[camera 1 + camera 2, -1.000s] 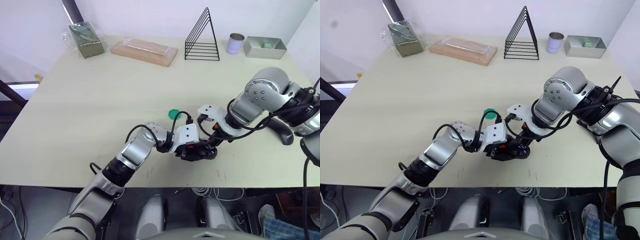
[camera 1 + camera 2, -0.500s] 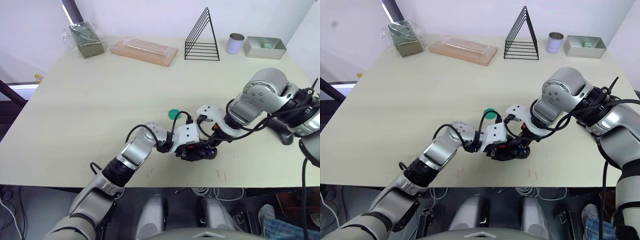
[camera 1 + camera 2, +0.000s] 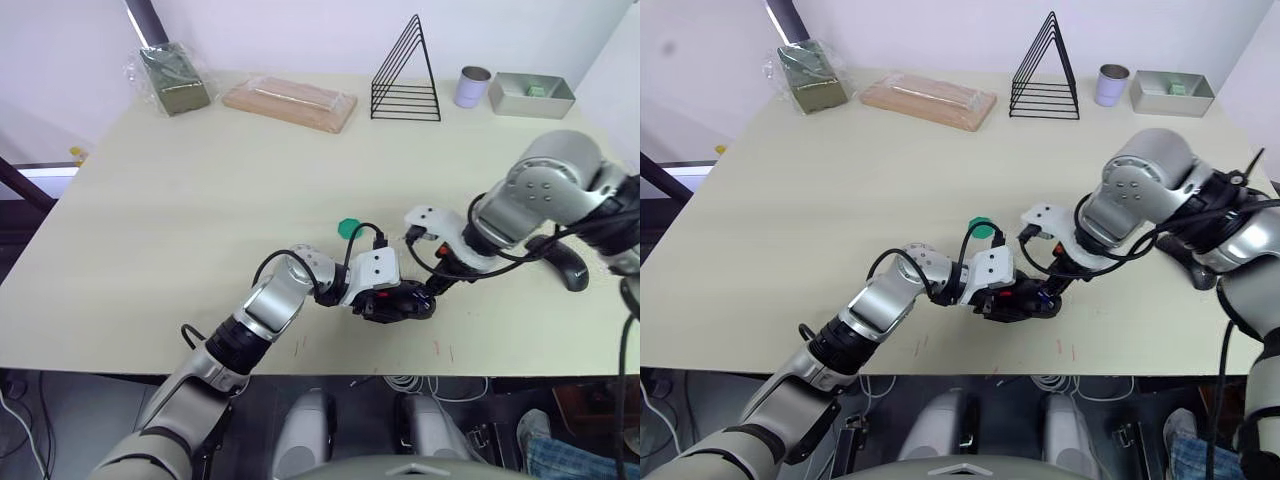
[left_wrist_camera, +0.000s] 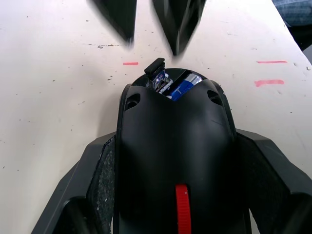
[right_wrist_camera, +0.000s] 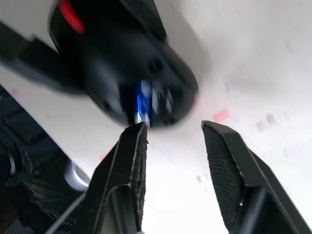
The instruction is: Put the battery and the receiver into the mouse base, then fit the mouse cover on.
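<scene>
Since half a second ago the right gripper has opened partway by the mouse base [image 3: 400,300], shifting only slightly, and it still sits just beyond the base's rear end. The left arm and the base have stayed where they were on the table [image 3: 200,200].

Taking the base as the landmark and going left to right: far off to its left, at the back edge of the table, lie a bagged green block [image 3: 173,78] and a wrapped wooden slab [image 3: 289,102]. The left gripper [image 4: 173,204] holds the base, one padded finger pressed to each side of the shell, with the red scroll wheel [image 4: 183,214] between them. A green disc [image 3: 348,229] lies on the table just behind the base. At the base's open rear end, the blue battery [image 4: 183,87] sits in its compartment, and beside it a small dark stub, probably the receiver [image 4: 155,65], sticks up at the edge. The right gripper's fingers stand apart with a clear gap, holding nothing, one fingertip close to the battery end. Well behind the base stand a black wire rack [image 3: 405,72], a small tin can [image 3: 471,86] and a metal tray [image 3: 532,95]. To the base's right, past the right arm, the glossy black mouse cover [image 3: 562,265] rests on the table.
</scene>
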Tool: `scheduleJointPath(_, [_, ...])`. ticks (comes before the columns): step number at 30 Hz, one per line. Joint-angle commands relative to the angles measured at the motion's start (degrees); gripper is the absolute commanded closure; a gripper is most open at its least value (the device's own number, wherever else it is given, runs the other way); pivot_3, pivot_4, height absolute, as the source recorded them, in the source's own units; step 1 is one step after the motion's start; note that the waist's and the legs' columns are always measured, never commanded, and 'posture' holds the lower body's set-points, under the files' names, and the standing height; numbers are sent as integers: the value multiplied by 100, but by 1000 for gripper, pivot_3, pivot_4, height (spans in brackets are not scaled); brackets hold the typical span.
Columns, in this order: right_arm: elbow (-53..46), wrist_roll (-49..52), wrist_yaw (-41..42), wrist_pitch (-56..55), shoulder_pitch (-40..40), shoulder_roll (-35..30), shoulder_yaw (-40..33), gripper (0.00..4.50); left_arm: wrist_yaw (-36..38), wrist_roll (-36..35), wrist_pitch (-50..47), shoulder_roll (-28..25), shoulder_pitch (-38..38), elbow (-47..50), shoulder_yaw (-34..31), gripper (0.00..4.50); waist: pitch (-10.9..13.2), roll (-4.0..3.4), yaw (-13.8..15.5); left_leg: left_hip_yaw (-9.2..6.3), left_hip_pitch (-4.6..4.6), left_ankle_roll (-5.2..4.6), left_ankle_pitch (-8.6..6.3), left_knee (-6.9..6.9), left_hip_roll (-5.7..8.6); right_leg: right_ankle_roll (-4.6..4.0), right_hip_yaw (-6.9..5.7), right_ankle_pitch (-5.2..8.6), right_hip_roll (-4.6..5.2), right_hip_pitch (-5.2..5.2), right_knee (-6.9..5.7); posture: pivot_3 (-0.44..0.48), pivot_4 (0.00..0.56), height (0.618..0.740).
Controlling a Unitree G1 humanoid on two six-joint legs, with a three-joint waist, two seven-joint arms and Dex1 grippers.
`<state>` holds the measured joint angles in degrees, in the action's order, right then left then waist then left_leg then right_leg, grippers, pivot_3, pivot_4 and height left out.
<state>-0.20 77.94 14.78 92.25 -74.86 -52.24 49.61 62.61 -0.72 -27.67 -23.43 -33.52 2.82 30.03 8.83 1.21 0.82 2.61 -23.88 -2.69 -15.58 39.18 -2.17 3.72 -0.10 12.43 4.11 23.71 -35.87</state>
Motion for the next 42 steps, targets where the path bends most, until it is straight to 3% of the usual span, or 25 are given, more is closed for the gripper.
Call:
scheduleJointPath(1, [-713, 264, 12, 25, 271, -547, -655, 2593, -27, 34, -80, -20, 8, 103, 55, 1610, 0, 0, -6, 0, 0, 0, 0, -1, -1, -1, 0, 0, 0, 0, 0, 0, 150, 740])
scheduleJointPath(9, [-2438, 113, -654, -824, 2706, -841, -3189, 2593, -9, -16, -187, -47, -17, 124, 39, 1610, -4, 5, 2, 2, 2, 0, 0, 1, -6, 0, 2, 0, -1, -4, 0, 0, 150, 740])
scheduleJointPath(12, [-2965, -182, -1032, -1548, 3835, -631, -4084, 2593, 0, -33, -196, -68, -26, 131, 44, 1610, -9, 15, -5, -1, 2, 0, 0, 1, -5, 2, 1, 1, -2, -7, 1, 0, 150, 740])
scheduleJointPath(18, [-4001, -1558, -1025, -3035, 5768, -61, -4934, 2593, 46, -64, -215, -132, -40, 127, 22, 1610, -12, 11, -6, 7, 9, 0, 1, 2, 1, 4, 9, 1, -11, -7, -3, 0, 150, 740])
scheduleJointPath(20, [-4103, -1751, -1184, -3253, 6105, 244, -5082, 2593, 54, -61, -217, -153, -35, 135, 23, 1610, -14, 15, -6, 3, 10, 0, 1, 3, 1, 3, 8, 2, -13, -9, -3, 0, 150, 740])
scheduleJointPath(24, [-4425, -2812, -531, -4193, 6843, 444, -4814, 2593, 66, -64, -233, -165, -66, 131, 18, 1610, -16, 8, -7, 8, 11, 0, 1, 4, 4, 4, 12, 2, -16, -8, -3, 0, 150, 740])
scheduleJointPath(30, [-4266, -3547, -133, -4922, 7379, 964, -4686, 2593, 84, -50, -214, -193, -53, 143, 21, 1610, -17, 8, -9, 7, 15, 0, 1, 5, 3, 3, 13, 2, -20, -10, -4, 0, 150, 740])
scheduleJointPath(34, [-3969, -3966, 61, -5303, 7557, 1352, -4552, 3725, 67, -44, -214, -168, -57, 125, 23, 1610, -18, 9, -7, 7, 14, 1, 1, 4, 3, 2, 12, 3, -22, -10, -4, 0, 150, 740])
scheduleJointPath(35, [-3874, -4181, 142, -5456, 7597, 1415, -4431, 4249, 64, -48, -223, -162, -58, 127, 21, 1610, -18, 9, -6, 7, 14, 0, 1, 5, 3, 2, 13, 3, -22, -10, -4, 0, 150, 740])
scheduleJointPath(42, [-3569, -4809, 429, -5855, 7724, 1798, -4226, 4381, 53, -43, -238, -155, -67, 123, 17, 1610, -18, 8, -5, 8, 15, 1, 1, 5, 4, 2, 13, 2, -23, -10, -4, 0, 150, 740])
